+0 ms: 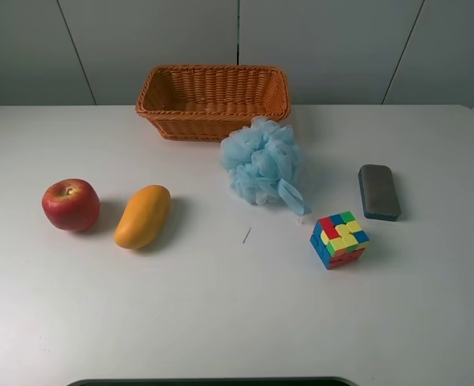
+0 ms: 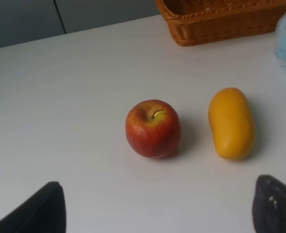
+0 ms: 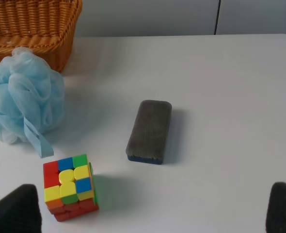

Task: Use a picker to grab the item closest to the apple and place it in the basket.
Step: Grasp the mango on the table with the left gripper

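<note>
A red apple [image 1: 71, 204] lies at the left of the white table, with a yellow mango [image 1: 143, 215] right beside it, the nearest item. An empty wicker basket [image 1: 213, 100] stands at the back middle. In the left wrist view the apple [image 2: 153, 128] and mango [image 2: 230, 122] lie ahead of my left gripper [image 2: 157, 208], whose dark fingertips [image 2: 36, 211] stand wide apart, empty. My right gripper [image 3: 152, 208] is also open and empty, its fingertips [image 3: 14, 211] at the frame's corners. Neither arm shows in the exterior view.
A light blue bath pouf [image 1: 263, 162] lies just in front of the basket's right end. A colourful puzzle cube [image 1: 338, 239] and a grey eraser block [image 1: 379, 191] lie at the right. The basket's corner [image 2: 220, 19] shows beyond the mango.
</note>
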Robot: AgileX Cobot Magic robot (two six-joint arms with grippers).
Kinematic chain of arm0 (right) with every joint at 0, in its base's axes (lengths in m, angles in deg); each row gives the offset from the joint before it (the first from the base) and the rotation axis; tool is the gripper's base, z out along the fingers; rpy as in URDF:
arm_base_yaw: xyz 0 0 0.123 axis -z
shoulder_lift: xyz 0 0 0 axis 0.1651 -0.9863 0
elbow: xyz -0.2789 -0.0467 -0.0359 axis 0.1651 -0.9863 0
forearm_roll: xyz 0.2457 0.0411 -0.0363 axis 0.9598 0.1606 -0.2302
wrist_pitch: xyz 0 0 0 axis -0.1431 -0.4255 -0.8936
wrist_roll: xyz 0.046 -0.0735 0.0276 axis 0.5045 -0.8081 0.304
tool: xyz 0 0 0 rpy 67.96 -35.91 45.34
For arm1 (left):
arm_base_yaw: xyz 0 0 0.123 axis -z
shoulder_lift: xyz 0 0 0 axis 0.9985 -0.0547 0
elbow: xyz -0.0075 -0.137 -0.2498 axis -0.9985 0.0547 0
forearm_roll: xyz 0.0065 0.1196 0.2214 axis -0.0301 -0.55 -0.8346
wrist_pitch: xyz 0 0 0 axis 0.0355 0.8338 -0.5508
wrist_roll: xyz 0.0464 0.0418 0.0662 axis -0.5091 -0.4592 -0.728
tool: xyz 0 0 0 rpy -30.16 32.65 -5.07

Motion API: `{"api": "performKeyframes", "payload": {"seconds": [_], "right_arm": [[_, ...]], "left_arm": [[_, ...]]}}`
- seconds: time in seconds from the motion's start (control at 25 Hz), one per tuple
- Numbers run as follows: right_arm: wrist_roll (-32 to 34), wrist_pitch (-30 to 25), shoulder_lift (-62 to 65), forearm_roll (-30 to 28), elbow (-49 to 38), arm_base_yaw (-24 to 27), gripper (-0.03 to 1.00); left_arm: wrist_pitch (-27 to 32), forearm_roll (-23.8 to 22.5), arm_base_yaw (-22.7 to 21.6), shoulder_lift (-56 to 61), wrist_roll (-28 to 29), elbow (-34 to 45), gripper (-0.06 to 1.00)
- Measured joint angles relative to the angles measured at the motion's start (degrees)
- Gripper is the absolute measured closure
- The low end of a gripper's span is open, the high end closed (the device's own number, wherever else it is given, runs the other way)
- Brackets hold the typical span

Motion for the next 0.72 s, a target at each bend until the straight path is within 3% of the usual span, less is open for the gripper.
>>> {"api": "performKeyframes", "payload": {"seconds": [0.16, 0.32, 0.48, 0.72], "right_arm": [[0.0, 0.0, 0.0, 0.0, 0.0, 0.0, 0.27], [0.0, 0.0, 0.0, 0.0, 0.0, 0.0, 0.27], [0.0, 0.0, 0.0, 0.0, 0.0, 0.0, 0.27], [0.0, 0.0, 0.0, 0.0, 0.0, 0.0, 0.27]], "left_arm": [[0.0, 0.0, 0.0, 0.0, 0.24, 0.0, 0.21], [0.0, -0.65, 0.0, 0.0, 4.18, -0.89, 0.21], [0.1, -2.31, 0.0, -1.4, 7.38, -5.42, 0.21], [0.79, -6.61, 0.0, -13.58, 10.77, -13.92, 0.21]]}}
